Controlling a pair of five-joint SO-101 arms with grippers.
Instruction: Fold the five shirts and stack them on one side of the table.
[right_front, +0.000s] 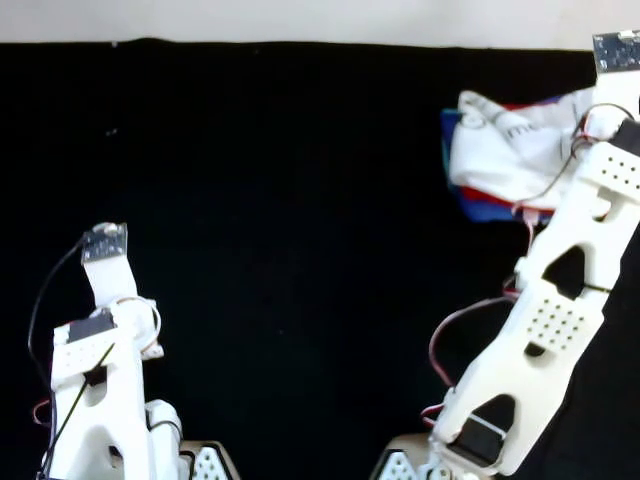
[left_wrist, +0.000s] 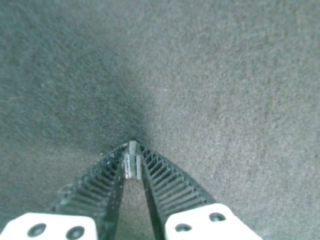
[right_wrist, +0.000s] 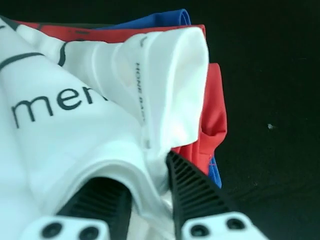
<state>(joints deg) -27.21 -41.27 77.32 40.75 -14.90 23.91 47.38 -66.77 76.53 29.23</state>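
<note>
Looks pretty far along to me. There's a stack (right_front: 500, 160) sitting at the far right side of the table (right_front: 300, 200), with the white shirt (right_wrist: 75, 125) on top, a red shirt (right_wrist: 215, 110) under it and a blue shirt (right_wrist: 165, 20) peeking out below that. I can count three colours for sure. Whether all five are in there, I can't tell, since the layers hide each other.

The right gripper (right_wrist: 142, 172) is grasping the white shirt. A bunched fold of it runs between the two fingers and drapes over one of them, while the red and blue edges poke out just beyond the other finger's tip. That top shirt looks kind of rumpled rather than flat, so my guess is this one is being placed or tidied and isn't done yet.

The left gripper (left_wrist: 131, 150) is clenched with nothing in it, tips touching. It's well apart from the stack, with just the black table cover in front of its fingertips.

What's left, I reckon: flatten the white one, let go, and check the count.
</note>
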